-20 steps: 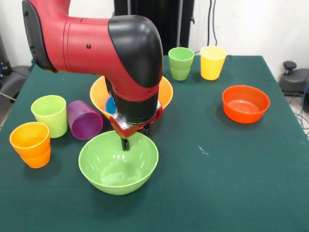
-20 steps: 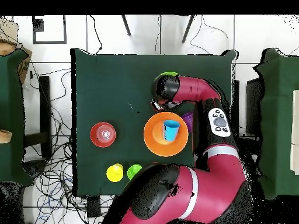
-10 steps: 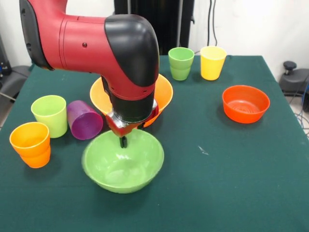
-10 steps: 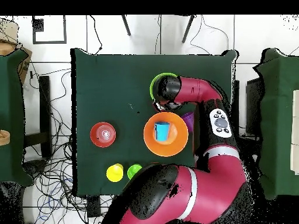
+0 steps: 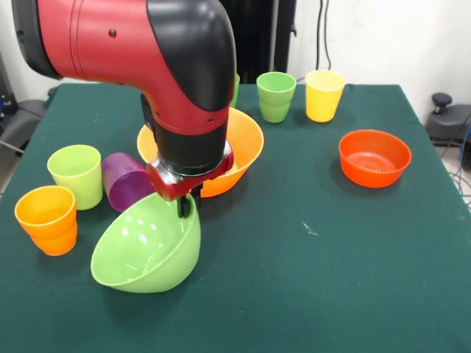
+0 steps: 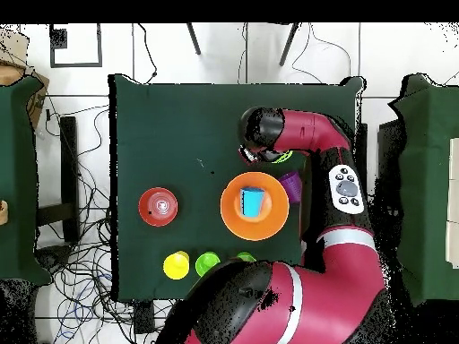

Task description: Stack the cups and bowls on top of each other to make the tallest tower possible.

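My gripper (image 5: 187, 207) is shut on the rim of the large lime-green bowl (image 5: 144, 247), which hangs tilted with its opening turned to the left, low over the table's near side. In the overhead view the arm covers the gripper and only a sliver of this bowl (image 6: 284, 158) shows. The large orange bowl (image 5: 241, 141) stands just behind the gripper, with a blue cup (image 6: 253, 202) lying inside it. The red-orange bowl (image 5: 374, 157) stands apart at the right. The green cup (image 5: 276, 95) and yellow cup (image 5: 324, 94) stand upright at the far side.
At the left stand a lime cup (image 5: 75, 175) and an orange cup (image 5: 47, 219). A purple cup (image 5: 126, 182) lies on its side between them and the gripper. The dark green table (image 5: 353, 265) has a white scuff right of centre.
The gripper has risen and shifted left with the lime-green bowl. The bowl went from sitting upright on the table to hanging tilted on its side.
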Available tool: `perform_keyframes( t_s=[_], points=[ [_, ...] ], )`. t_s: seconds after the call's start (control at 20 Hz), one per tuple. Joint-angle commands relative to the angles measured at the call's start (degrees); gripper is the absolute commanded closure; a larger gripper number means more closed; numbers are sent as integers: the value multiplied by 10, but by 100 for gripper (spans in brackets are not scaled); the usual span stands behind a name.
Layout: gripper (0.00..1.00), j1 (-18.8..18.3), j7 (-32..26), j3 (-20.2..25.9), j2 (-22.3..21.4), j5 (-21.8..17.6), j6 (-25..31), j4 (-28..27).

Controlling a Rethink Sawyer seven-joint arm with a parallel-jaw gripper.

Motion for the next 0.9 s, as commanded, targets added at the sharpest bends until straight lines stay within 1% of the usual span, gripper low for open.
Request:
perform_keyframes(
  t_s=[0.05,0.45,0.65,0.9],
  points=[
    [100,12,67,11,24,6,18,18],
    [100,20,66,3,23,-2,26,9],
    [100,17,66,3,27,-1,20,8],
    [100,24,94,-1,35,19,59,-25]
  ],
)
